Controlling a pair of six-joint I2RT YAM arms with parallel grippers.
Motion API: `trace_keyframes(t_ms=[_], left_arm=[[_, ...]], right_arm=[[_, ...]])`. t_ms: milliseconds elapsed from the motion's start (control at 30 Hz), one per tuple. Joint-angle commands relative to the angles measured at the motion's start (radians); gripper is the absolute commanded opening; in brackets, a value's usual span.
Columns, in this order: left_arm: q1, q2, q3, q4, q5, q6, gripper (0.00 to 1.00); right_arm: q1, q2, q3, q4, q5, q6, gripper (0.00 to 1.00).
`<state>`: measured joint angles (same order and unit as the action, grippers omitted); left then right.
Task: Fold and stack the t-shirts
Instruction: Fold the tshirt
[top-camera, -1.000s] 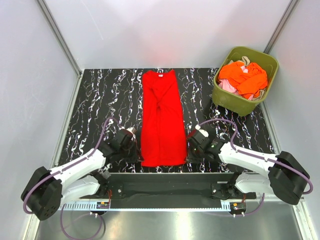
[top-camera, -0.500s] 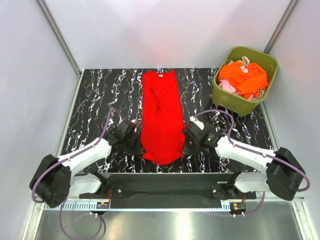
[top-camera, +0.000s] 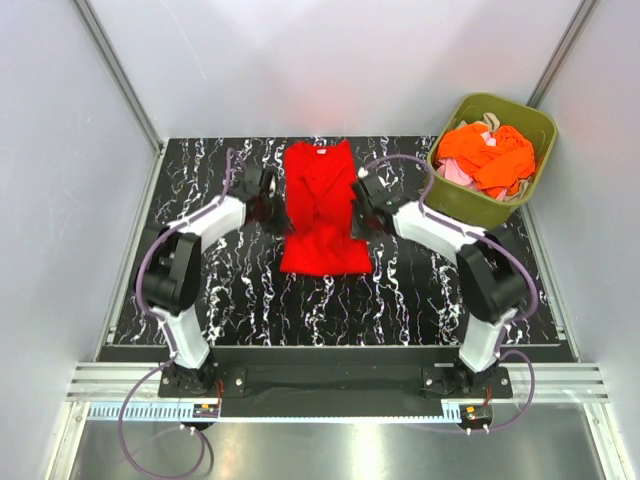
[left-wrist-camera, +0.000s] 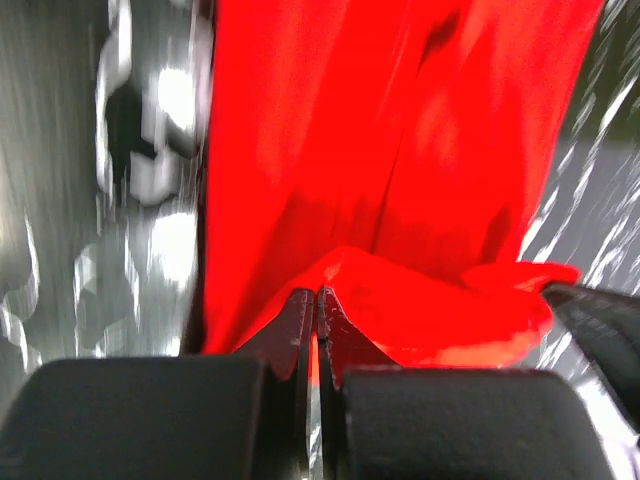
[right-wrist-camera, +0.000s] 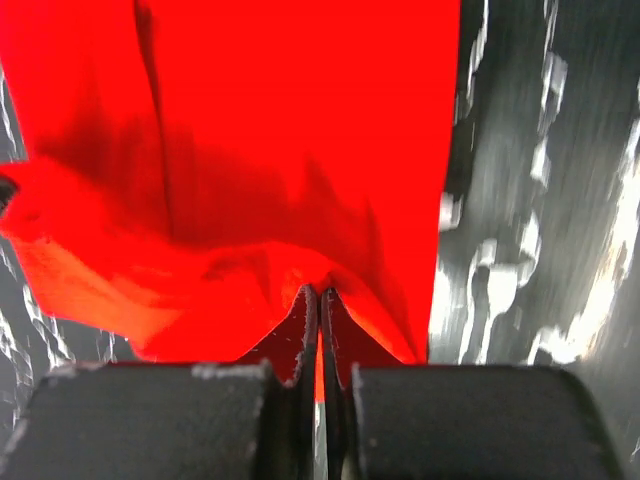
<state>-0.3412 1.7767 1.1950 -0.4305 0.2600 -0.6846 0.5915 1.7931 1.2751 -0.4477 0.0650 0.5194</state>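
A bright red t-shirt (top-camera: 322, 205) lies lengthwise on the black marbled table (top-camera: 200, 290), its near part doubled over toward the collar. My left gripper (top-camera: 276, 212) is at the shirt's left edge, shut on a pinch of red cloth (left-wrist-camera: 400, 150) between its fingertips (left-wrist-camera: 316, 300). At the shirt's right edge my right gripper (top-camera: 358, 218) is also shut on a fold of the red t-shirt (right-wrist-camera: 250, 130), the cloth bunched at its tips (right-wrist-camera: 320, 295). More t-shirts (top-camera: 487, 152), orange, pale pink and beige, are heaped in the bin.
An olive-green plastic bin (top-camera: 470, 205) stands at the table's far right corner. Pale walls and metal posts close in the table at the back and sides. Both arms stretch far out from their bases.
Both grippers have carried the shirt's near hem away from the bases toward the collar. The shirt now lies shorter, folded over on itself.
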Motion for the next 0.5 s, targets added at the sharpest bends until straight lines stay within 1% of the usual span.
trace_keyframes(t_ms=[0, 67, 100, 133, 233, 300, 467], left_arm=[[0.036, 0.114, 0.225, -0.011, 0.027, 0.06, 0.0], [0.051, 0.159, 0.3, -0.043, 0.028, 0.071, 0.0], [0.057, 0.179, 0.336, -0.059, 0.013, 0.079, 0.0], [0.068, 0.216, 0.4, -0.091, 0.01, 0.082, 0.0], [0.094, 0.263, 0.466, -0.103, -0.011, 0.08, 0.0], [0.105, 0.285, 0.491, -0.105, 0.008, 0.077, 0.0], [0.131, 0.374, 0.574, -0.106, 0.019, 0.079, 0.0]], right_arm=[[-0.053, 0.095, 0.189, -0.003, -0.019, -0.116, 0.0], [-0.067, 0.162, 0.266, -0.031, -0.019, -0.15, 0.0], [-0.081, 0.184, 0.341, -0.066, -0.018, -0.159, 0.0], [-0.087, 0.202, 0.375, -0.08, -0.016, -0.176, 0.0], [-0.111, 0.256, 0.475, -0.115, -0.002, -0.2, 0.0], [-0.125, 0.296, 0.536, -0.131, -0.008, -0.211, 0.0], [-0.17, 0.389, 0.628, -0.144, -0.054, -0.234, 0.0]])
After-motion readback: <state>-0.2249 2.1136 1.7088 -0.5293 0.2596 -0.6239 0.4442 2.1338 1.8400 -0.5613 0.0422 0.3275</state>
